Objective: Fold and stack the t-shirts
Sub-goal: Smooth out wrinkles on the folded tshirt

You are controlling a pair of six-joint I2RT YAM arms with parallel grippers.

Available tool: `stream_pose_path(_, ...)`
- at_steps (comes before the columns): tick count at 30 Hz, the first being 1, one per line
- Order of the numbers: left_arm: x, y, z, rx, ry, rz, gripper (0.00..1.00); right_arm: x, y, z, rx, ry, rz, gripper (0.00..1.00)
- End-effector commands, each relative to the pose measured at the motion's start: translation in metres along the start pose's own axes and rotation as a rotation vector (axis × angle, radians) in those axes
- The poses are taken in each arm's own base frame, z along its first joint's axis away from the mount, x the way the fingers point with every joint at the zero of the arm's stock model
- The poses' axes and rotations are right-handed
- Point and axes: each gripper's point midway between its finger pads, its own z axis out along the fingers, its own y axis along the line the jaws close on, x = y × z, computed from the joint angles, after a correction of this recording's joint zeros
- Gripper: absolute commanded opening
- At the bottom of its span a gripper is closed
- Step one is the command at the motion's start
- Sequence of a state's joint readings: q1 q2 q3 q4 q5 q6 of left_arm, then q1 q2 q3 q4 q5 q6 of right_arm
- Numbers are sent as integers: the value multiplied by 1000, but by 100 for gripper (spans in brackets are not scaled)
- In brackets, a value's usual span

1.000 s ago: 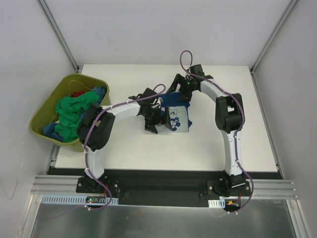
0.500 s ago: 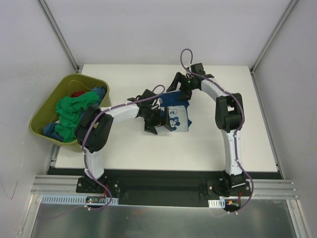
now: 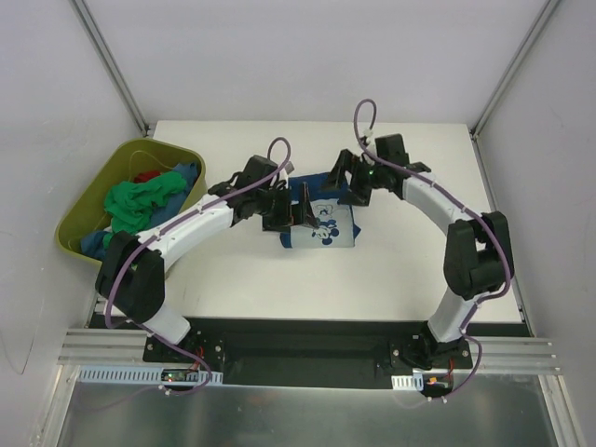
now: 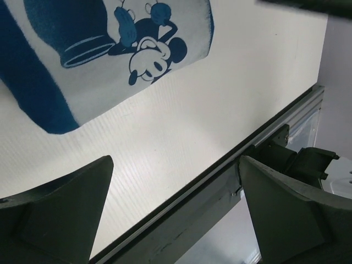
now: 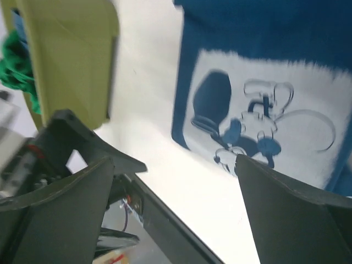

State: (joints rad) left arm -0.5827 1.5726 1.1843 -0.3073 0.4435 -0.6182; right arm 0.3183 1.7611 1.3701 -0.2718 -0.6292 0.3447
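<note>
Navy t-shirt (image 3: 331,226) sits folded mid-frame on the white table (image 3: 279,279), Mickey print facing up. Half a second back both arms were hunched right down on it; now they've lifted and their elbows have swung out wide. Left gripper (image 4: 175,165) and right gripper (image 5: 175,162) hover over the cloth, fingers spread, nothing between them. Looks to me like this fold's finished and let go. Further off at upper left, the olive tub (image 3: 158,147) holds the green t-shirt (image 3: 130,205) and a few more, probably up next.
</note>
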Motion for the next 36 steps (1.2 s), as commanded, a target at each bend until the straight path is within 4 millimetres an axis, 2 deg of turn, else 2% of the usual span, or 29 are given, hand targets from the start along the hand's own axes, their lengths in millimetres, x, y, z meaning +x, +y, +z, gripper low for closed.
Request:
stream_pose_path(1,19,20,-6,-60,1,-36,99,47,-25,20,58,79,76,97)
stream_pose_path(5,34,35,-12,-101,-7,-65,99,69,-64,30,166,112,139,97)
stream_pose_path(8,43,44,-19,-122,-25,-75,99,81,-85,37,227,131,169,97)
stream_pose_path(10,49,48,-24,-126,-32,-82,99,83,-90,39,239,137,168,97)
stream_pose_path(12,51,51,-27,-134,-39,-85,99,83,-87,39,230,147,141,97)
stream_pose_path(16,56,56,-36,-147,-61,-83,99,71,-57,25,218,126,18,97)
stream_pose_path(17,56,57,-38,-149,-68,-84,99,59,-40,15,196,87,-46,97)
stream_pose_path(18,56,58,-39,-156,-75,-83,99,57,-32,11,195,72,-76,97)
stream_pose_path(20,57,60,-43,-158,-84,-84,99,50,-29,-5,250,28,-116,97)
stream_pose_path(21,58,61,-45,-159,-89,-83,99,40,-34,-11,311,-13,-143,97)
stream_pose_path(23,58,64,-47,-168,-96,-83,99,40,-50,-21,417,-19,-148,97)
stream_pose_path(24,58,66,-48,-171,-98,-84,99,25,-56,-29,495,-61,-178,97)
stream_pose_path(25,57,68,-50,-174,-100,-92,99,30,-70,-31,564,-20,-173,97)
stream_pose_path(26,56,70,-51,-177,-100,-88,99,25,-74,-32,601,-19,-188,97)
stream_pose_path(27,56,72,-52,-180,-103,-91,99,8,-76,-36,649,-46,-229,97)
stream_pose_path(28,56,73,-52,-181,-101,-94,99,10,-88,-28,687,0,-237,97)
stream_pose_path(29,55,75,-53,-183,-105,-93,99,7,-92,-25,701,19,-243,97)
stream_pose_path(30,55,77,-54,-187,-103,-99,99,0,-87,-24,698,29,-265,97)
stream_pose_path(31,54,78,-54,-189,-106,-99,99,1,-95,-13,705,60,-264,98)
stream_pose_path(33,54,84,-56,-199,-111,-111,100,-8,-99,-1,705,72,-290,99)
stream_pose_path(35,53,87,-57,-203,-117,-121,99,-16,-103,7,712,75,-303,92)
stream_pose_path(36,54,88,-57,-203,-116,-123,99,-17,-113,16,727,102,-324,90)
